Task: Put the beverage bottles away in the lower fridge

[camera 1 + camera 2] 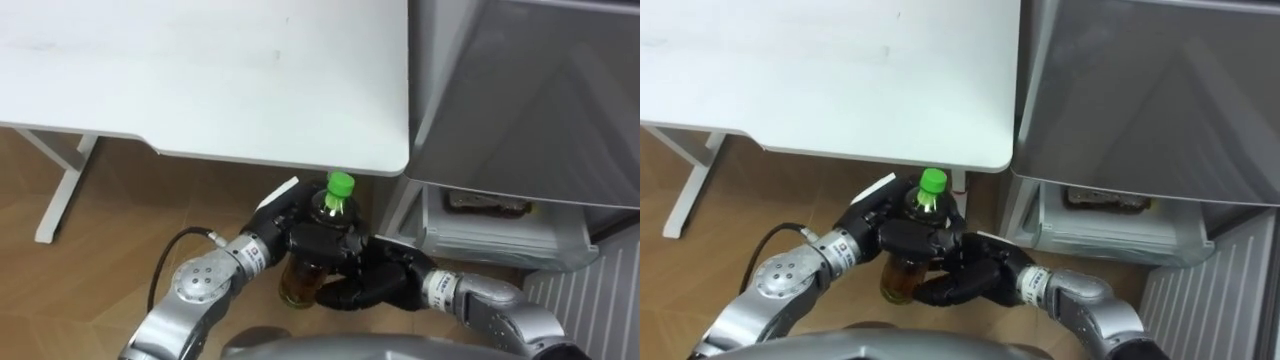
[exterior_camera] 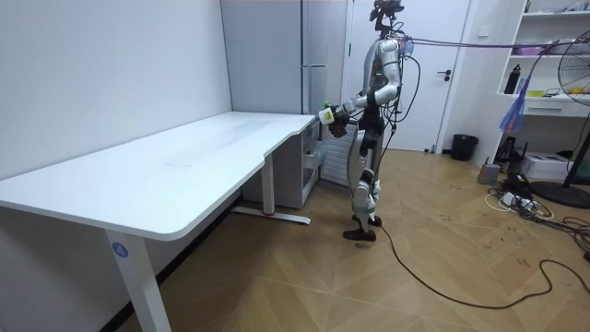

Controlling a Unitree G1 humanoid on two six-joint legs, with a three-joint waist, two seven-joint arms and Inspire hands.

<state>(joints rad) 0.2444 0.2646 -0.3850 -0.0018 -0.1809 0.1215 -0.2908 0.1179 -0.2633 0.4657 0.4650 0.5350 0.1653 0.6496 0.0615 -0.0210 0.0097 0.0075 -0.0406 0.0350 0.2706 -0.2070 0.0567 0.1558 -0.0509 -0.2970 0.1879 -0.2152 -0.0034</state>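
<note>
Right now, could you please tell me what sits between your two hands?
A green-capped drink bottle: the left hand and right hand both curl fingers round it, seen in the eye views.

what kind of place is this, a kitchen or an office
Probably an office or lab room rather than a kitchen: a long white desk, a grey fridge at its far end, and wall shelves behind a standing fan.

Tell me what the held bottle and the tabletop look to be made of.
The bottle looks like clear plastic, amber liquid showing through; its cap is glossy green, likely plastic. The tabletop is smooth matt white, probably laminated board.
</note>
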